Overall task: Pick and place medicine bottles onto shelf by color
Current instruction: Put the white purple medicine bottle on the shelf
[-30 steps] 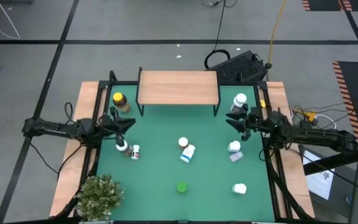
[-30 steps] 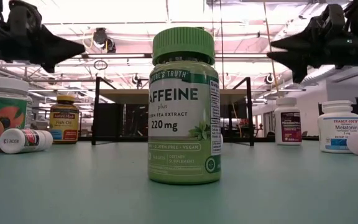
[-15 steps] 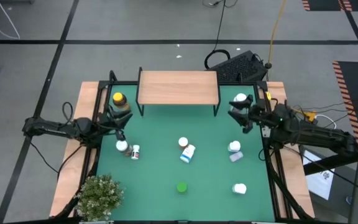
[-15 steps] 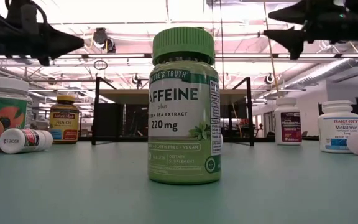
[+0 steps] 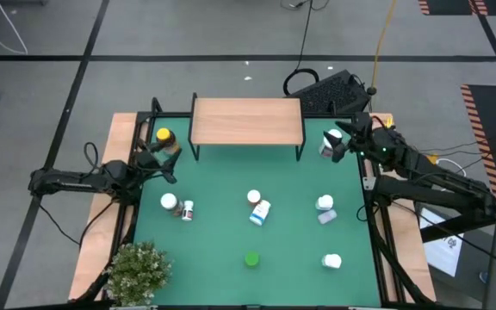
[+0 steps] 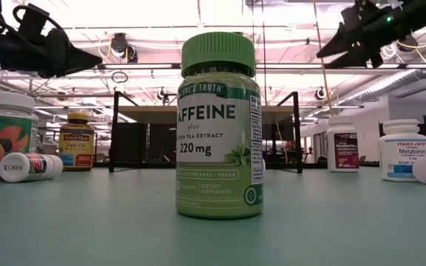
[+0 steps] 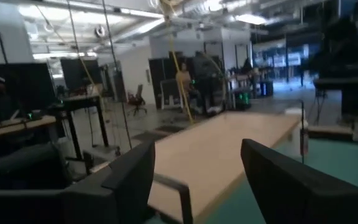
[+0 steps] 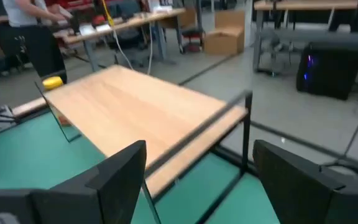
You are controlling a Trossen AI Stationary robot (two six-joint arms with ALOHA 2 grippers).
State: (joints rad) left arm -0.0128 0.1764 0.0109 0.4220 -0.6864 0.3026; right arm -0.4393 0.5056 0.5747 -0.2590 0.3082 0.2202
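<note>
The shelf [image 5: 248,120] stands on black legs at the mat's far side with a bare top. A green bottle [image 6: 219,125] stands upright near the front. An amber yellow-capped bottle [image 5: 164,139] stands left of the shelf, and a white bottle [image 5: 331,140] stands right of it. More white bottles [image 5: 169,202] [image 5: 325,203] [image 5: 331,261] and a blue-white one [image 5: 260,213] rest on the mat. My left gripper [image 7: 196,152] is open, just near of the amber bottle. My right gripper [image 8: 199,149] is open, raised over the far-right white bottle. Both face the shelf.
A leafy potted plant [image 5: 136,271] sits at the near left corner. A black frame [image 5: 119,224] borders the green mat. A small white bottle [image 5: 187,210] lies on its side at the left. Bare mat lies under and in front of the shelf.
My right gripper has risen well above the mat and gone toward the far edge, swinging round while nearly level, facing the shelf. My left gripper has swung slightly toward the far edge, by the amber bottle. No bottle has moved.
</note>
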